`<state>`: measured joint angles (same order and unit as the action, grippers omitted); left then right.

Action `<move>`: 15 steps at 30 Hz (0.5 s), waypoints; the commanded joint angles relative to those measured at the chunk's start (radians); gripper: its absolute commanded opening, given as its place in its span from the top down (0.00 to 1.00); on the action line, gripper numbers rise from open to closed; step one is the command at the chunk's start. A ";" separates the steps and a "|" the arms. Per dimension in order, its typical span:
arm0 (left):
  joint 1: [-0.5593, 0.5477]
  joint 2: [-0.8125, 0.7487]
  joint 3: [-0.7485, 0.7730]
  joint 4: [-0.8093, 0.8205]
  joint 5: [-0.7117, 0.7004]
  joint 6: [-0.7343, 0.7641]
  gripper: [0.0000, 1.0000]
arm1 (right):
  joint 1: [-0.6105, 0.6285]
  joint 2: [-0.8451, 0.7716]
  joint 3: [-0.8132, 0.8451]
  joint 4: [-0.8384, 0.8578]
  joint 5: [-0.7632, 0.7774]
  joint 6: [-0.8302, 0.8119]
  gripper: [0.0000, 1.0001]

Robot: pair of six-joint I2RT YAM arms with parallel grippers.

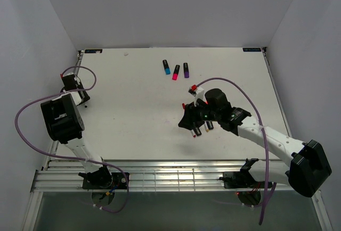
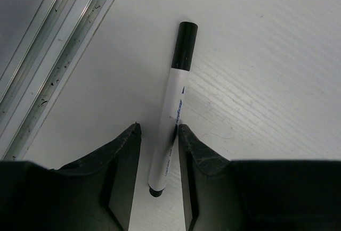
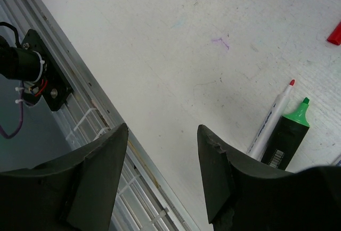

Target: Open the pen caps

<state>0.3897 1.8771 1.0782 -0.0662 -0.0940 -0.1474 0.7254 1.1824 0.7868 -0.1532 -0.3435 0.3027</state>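
A thin white pen [image 2: 170, 130] with a black cap [image 2: 185, 46] lies on the table between the fingers of my left gripper [image 2: 158, 130]. The right finger [image 2: 194, 151] touches the pen and the left finger stands apart from it, so the jaws are open. This gripper [image 1: 80, 96] is at the table's left edge. My right gripper [image 3: 162, 130] is open and empty above the near middle of the table [image 1: 187, 122]. Beside it lie an uncapped white pen with a red tip [image 3: 270, 122], an uncapped black marker with a green tip [image 3: 290, 132] and a loose red cap [image 3: 334, 33].
Three capped black markers lie at the back middle: blue cap [image 1: 167, 71], pink cap [image 1: 175, 76], purple cap [image 1: 186, 74]. A few markers [image 1: 203, 128] lie partly hidden under the right gripper. A metal rail [image 2: 58, 60] runs along the left edge, and a rack [image 1: 160, 178] along the near edge.
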 commanded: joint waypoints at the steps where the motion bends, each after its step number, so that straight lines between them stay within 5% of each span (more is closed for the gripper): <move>1: -0.002 0.020 -0.001 -0.018 0.013 0.029 0.58 | -0.004 -0.036 -0.012 0.046 -0.012 -0.008 0.39; 6: -0.014 0.016 -0.012 -0.021 0.046 0.016 0.64 | -0.007 -0.040 -0.011 0.043 -0.003 0.007 0.39; 15: -0.031 -0.021 -0.052 -0.004 0.192 -0.007 1.00 | -0.020 -0.114 0.068 -0.091 0.014 0.056 0.39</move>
<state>0.3759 1.8690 1.0538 -0.0315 -0.0032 -0.1429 0.7105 1.1351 0.7925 -0.2131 -0.3355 0.3309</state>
